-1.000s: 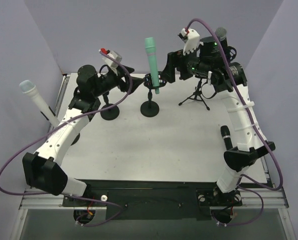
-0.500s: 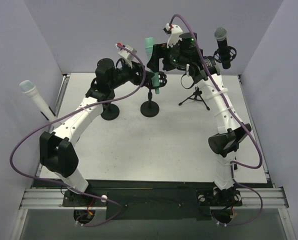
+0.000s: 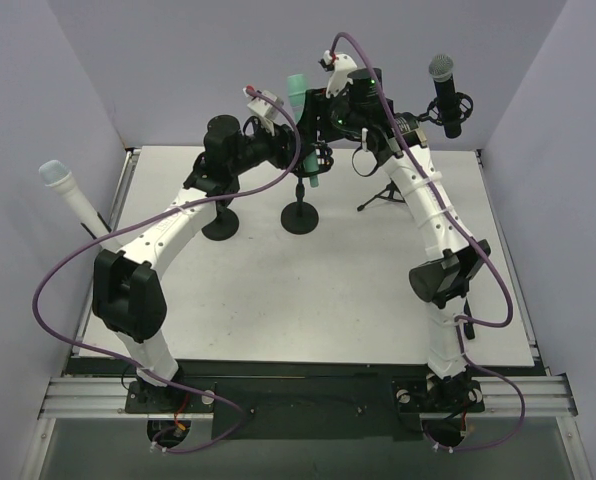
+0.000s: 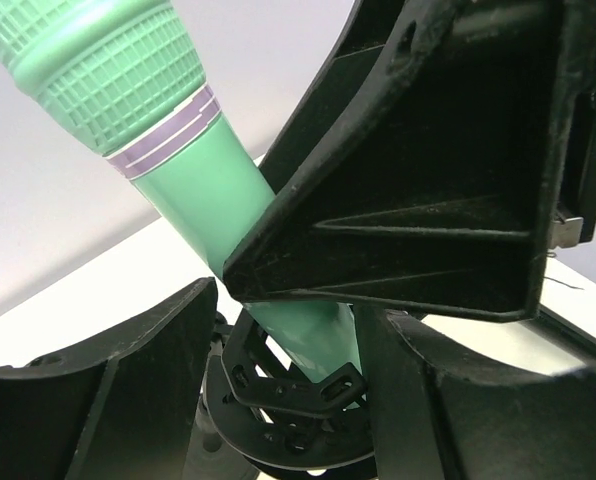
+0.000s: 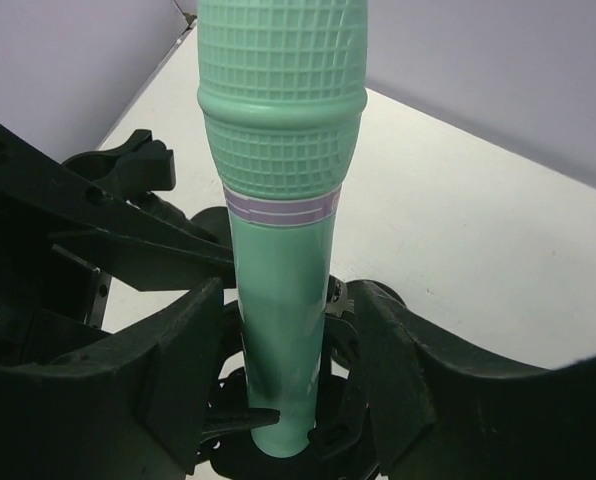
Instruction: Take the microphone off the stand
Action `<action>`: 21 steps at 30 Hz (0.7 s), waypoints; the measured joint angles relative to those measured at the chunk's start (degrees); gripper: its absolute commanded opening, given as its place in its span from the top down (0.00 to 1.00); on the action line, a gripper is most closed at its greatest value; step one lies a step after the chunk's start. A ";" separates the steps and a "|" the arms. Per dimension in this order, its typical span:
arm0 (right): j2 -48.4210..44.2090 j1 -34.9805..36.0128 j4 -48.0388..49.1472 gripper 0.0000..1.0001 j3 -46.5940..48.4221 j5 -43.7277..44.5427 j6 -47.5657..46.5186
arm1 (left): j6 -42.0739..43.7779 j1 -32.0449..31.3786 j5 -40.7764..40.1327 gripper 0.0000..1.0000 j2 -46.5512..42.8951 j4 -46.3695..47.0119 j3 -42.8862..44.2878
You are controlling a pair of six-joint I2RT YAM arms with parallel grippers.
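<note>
A green microphone (image 3: 301,118) stands upright in the black clip (image 3: 314,160) of a stand with a round base (image 3: 300,217) at the back middle. My left gripper (image 3: 294,150) is open, its jaws either side of the clip (image 4: 290,392) and the microphone's lower body (image 4: 193,170). My right gripper (image 3: 314,112) is open around the microphone's handle (image 5: 278,290), with a narrow gap on each side. In the left wrist view a right finger (image 4: 428,200) crosses in front of the microphone.
A black microphone (image 3: 444,84) sits on a tripod stand (image 3: 390,195) at the back right. A white microphone with a pale blue head (image 3: 70,198) leans at the left edge. A second round-based stand (image 3: 221,226) is left of the green one's.
Both arms have closed in on the green microphone: the left gripper moved right to the clip, the right gripper moved left to the handle. The microphone has not moved.
</note>
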 measured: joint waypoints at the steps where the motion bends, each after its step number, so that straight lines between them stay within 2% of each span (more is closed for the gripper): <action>1: 0.00 0.00 0.09 0.53 0.00 0.04 0.20 | 0.00 0.00 0.15 0.35 0.00 0.00 0.00; 8: 1.11 0.11 0.63 0.68 0.39 -0.42 0.94 | -0.15 0.00 1.25 0.36 0.07 0.04 0.00; 11: 1.49 0.15 1.16 0.56 0.55 -0.94 1.03 | -0.48 0.13 1.38 0.36 0.07 0.02 0.00; 13: 1.55 0.15 1.38 0.54 0.57 -1.18 1.09 | -0.59 0.15 1.46 0.36 0.07 0.00 -0.02; 17: 1.66 0.11 1.44 0.67 0.59 -1.38 1.14 | -0.61 0.17 1.51 0.37 0.07 -0.02 -0.07; 18: 1.77 0.15 1.42 0.77 0.81 -1.79 1.16 | -0.61 0.17 1.55 0.37 0.07 0.00 -0.13; 19: 1.97 0.24 1.38 0.81 1.16 -1.99 0.98 | -0.59 0.15 1.57 0.37 0.07 0.00 -0.15; 20: 2.21 0.26 1.27 0.94 1.60 -2.01 0.57 | -0.57 0.20 1.49 0.37 0.07 0.02 -0.15; 21: 2.64 0.26 1.05 1.00 2.60 -2.03 0.48 | -0.55 0.26 1.46 0.37 0.07 0.09 -0.15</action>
